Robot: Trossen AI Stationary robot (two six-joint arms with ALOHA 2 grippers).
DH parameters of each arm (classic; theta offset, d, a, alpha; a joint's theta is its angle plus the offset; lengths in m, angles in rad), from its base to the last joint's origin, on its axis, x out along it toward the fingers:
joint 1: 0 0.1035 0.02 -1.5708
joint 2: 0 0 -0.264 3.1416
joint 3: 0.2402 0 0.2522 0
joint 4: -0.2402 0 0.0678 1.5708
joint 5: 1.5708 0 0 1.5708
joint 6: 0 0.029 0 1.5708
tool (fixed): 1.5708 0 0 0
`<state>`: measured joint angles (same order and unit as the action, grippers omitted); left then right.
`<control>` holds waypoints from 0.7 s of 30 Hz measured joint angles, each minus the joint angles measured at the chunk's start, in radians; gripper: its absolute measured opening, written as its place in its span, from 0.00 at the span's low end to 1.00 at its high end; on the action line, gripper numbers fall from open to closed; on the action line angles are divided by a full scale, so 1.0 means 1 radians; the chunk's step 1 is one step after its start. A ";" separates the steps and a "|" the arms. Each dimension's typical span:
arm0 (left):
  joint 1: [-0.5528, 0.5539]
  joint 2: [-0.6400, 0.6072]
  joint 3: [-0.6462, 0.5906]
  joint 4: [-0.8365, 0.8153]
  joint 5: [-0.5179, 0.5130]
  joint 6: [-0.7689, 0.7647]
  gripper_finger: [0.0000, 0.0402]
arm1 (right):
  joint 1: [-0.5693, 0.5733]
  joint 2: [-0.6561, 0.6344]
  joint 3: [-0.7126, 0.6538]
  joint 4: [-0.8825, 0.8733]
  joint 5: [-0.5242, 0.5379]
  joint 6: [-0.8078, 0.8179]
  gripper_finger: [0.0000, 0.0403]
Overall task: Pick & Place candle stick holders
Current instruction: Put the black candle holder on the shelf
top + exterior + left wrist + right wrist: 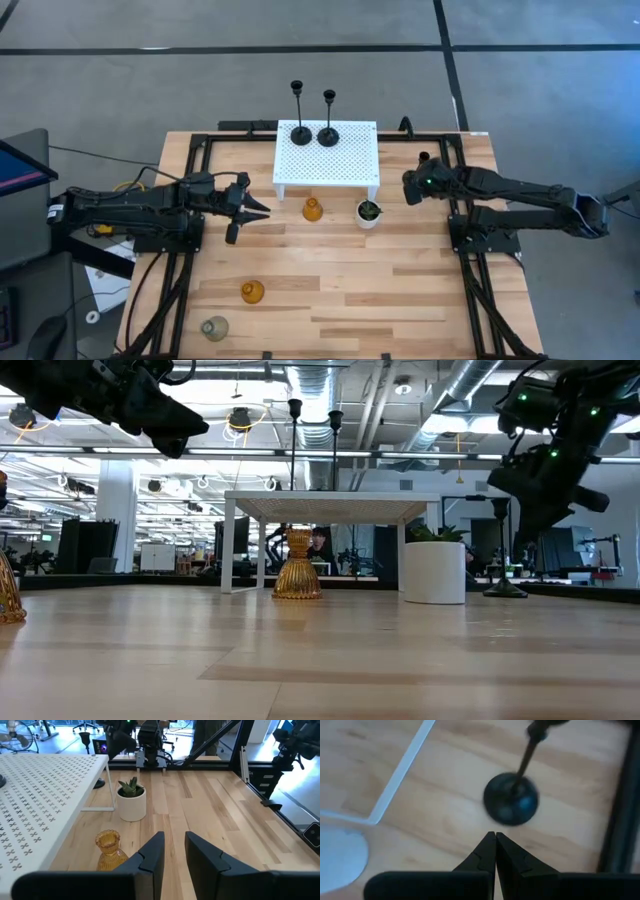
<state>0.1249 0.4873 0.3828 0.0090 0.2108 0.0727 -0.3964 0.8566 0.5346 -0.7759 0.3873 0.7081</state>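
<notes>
Two black holders (312,133) are sitting on the white stand (350,170); I'm hovering my closed right end effector (495,840) over the third (511,802), glass ones waiting.

The high camera looks straight down on the whole bench (400,300). The low camera sits at bench-top height, facing level into the room. Each wrist camera looks closely past its own fingers (both low and left-wrist views share the white pot (434,572)).

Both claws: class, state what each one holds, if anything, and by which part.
Nothing is held. The left claw is open and empty above the table; the right claw is shut on nothing, above a black thin-stemmed candle holder.
</notes>
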 joint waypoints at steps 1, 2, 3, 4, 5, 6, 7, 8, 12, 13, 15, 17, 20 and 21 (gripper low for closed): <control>0.000 0.000 0.000 0.000 0.000 -0.001 0.19 | 0.005 0.000 0.000 0.003 0.025 0.000 0.00; 0.000 0.000 0.000 0.000 0.000 -0.001 0.19 | 0.011 0.000 0.000 0.010 0.049 0.000 0.00; 0.000 0.000 0.000 0.000 0.000 -0.002 0.19 | 0.014 0.000 0.000 0.018 0.070 0.000 0.00; 0.000 0.000 0.000 0.000 0.000 -0.002 0.19 | 0.017 0.000 0.000 0.027 0.085 0.000 0.00; 0.000 0.000 0.000 0.000 0.000 -0.002 0.19 | 0.019 0.000 0.000 0.038 0.091 -0.001 0.00; 0.000 0.000 0.000 0.000 0.000 -0.002 0.19 | 0.022 0.000 0.000 0.048 0.091 -0.005 0.00; 0.000 0.000 0.000 0.000 0.000 -0.002 0.19 | 0.023 0.000 0.000 0.057 0.091 -0.007 0.00; 0.000 0.000 0.000 0.000 0.000 -0.002 0.19 | 0.023 0.000 0.000 0.063 0.092 -0.008 0.00; 0.000 0.000 0.000 0.000 0.000 -0.002 0.19 | 0.023 0.000 0.000 0.059 0.094 -0.030 0.02; 0.000 0.000 0.000 0.000 0.000 -0.002 0.19 | 0.023 0.000 0.000 0.059 0.095 -0.034 0.04; 0.000 0.000 0.000 0.000 0.000 -0.002 0.19 | 0.023 0.004 0.000 0.063 0.114 -0.025 0.09; 0.000 0.000 0.000 0.000 0.000 -0.002 0.19 | 0.021 0.017 0.000 0.072 0.130 -0.005 0.16; 0.000 0.000 0.000 0.000 0.000 -0.002 0.19 | 0.012 0.049 0.000 0.084 0.161 0.024 0.27; 0.000 0.000 0.000 0.000 0.000 -0.002 0.19 | 0.008 0.063 0.000 0.084 0.174 0.034 0.31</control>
<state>0.1246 0.4873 0.3828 0.0090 0.2104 0.0711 -0.3880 0.9196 0.5350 -0.6922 0.5614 0.7424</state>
